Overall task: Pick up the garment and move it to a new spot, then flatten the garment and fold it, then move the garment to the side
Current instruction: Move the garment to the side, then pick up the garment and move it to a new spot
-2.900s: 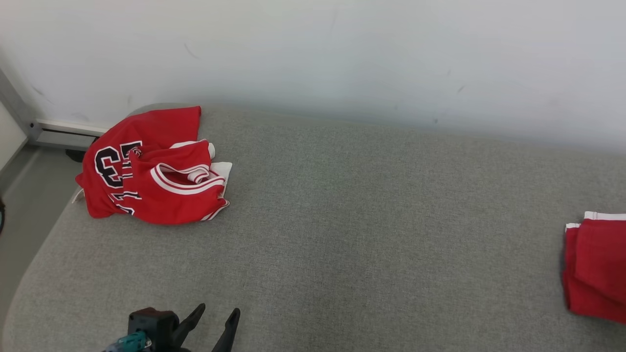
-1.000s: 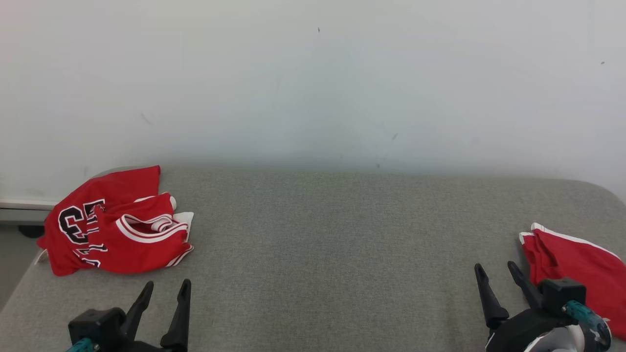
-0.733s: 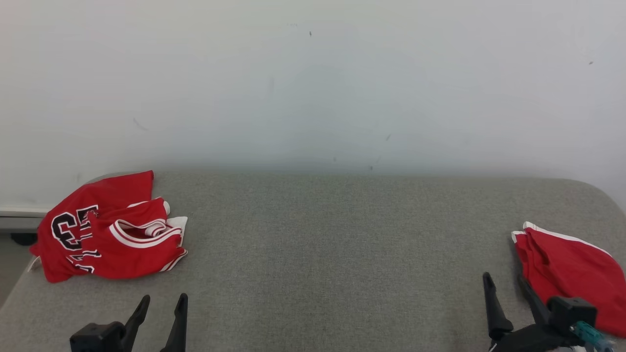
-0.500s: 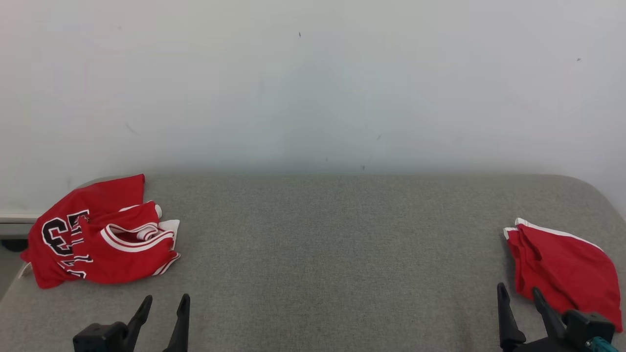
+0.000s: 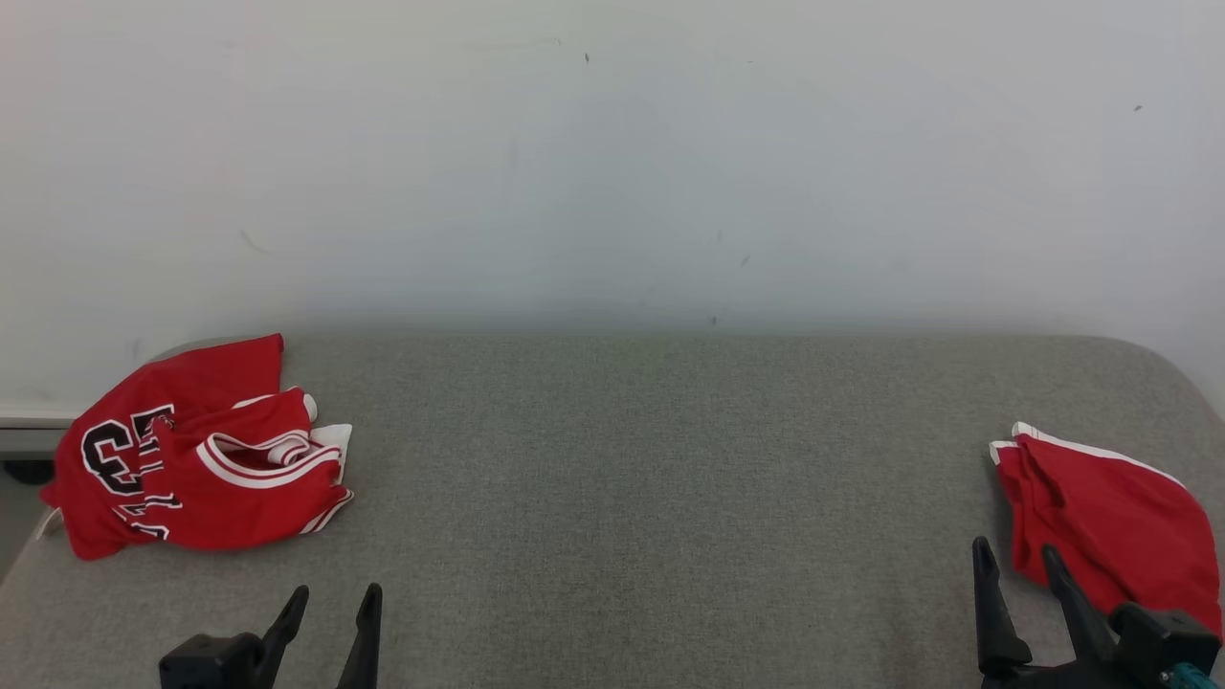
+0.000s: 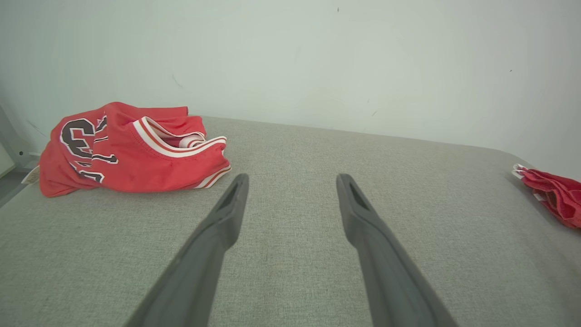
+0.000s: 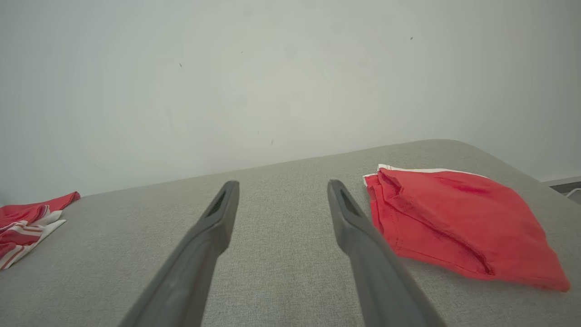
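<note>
- Tools first, from the head view: our left tool [image 5: 336, 591] and our right tool [image 5: 1015, 547] rise from the near edge of the grey padded surface [image 5: 651, 478]. Both have their jaws spread wide, with nothing between them.
- In the same view the crumpled red jersey [image 5: 191, 459] lies bunched at the far left corner, apart from the left tool. A folded red garment [image 5: 1110, 517] lies at the right edge, just beside the right tool.
- We judge that the folded piece is finished and set aside, so the jersey is the one to handle. The pick-up step is in hand and no grasp has been made yet.
- From the left wrist view, the left tool [image 6: 292, 178] points across bare fabric. The jersey [image 6: 131, 154] sits ahead and to the left of its fingers, with its white-striped hem nearest.
- The next move, we think, calls for swinging this tool left and down onto a raised fold, then pinching enough cloth to lift the whole heap.
- From the right wrist view, the right tool [image 7: 283, 184] is empty, with the folded red garment [image 7: 454, 218] close beside one finger. We would keep it off that pile.
</note>
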Robot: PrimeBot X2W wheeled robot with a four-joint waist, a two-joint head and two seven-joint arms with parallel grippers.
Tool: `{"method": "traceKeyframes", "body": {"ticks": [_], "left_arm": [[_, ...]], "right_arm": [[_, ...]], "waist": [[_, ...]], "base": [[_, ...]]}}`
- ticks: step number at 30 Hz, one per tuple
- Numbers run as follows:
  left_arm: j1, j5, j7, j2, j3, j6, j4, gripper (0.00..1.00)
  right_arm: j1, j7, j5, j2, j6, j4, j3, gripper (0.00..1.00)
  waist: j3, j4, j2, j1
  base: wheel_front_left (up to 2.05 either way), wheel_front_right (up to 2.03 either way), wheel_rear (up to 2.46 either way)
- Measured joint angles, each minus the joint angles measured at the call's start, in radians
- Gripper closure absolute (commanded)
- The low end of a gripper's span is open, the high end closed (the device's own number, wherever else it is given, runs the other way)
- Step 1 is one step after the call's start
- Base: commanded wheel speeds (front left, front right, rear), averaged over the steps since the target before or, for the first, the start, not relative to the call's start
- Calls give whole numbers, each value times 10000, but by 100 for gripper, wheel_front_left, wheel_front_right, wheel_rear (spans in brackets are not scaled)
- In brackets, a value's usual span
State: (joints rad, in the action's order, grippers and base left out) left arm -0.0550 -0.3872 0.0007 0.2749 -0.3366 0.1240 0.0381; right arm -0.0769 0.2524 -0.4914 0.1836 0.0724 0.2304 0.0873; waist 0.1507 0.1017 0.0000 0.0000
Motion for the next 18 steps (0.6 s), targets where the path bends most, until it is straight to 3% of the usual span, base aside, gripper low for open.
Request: {"method": "traceKeyframes", "body": {"ticks": [18], "left_arm": [[277, 105, 174, -23, -167, -8, 21, 0]], "right_arm": [[-426, -186, 0, 2, 161, -690, -46, 0]], "waist": [[-157, 351, 0, 1]], "base": [[0, 0, 0]]}}
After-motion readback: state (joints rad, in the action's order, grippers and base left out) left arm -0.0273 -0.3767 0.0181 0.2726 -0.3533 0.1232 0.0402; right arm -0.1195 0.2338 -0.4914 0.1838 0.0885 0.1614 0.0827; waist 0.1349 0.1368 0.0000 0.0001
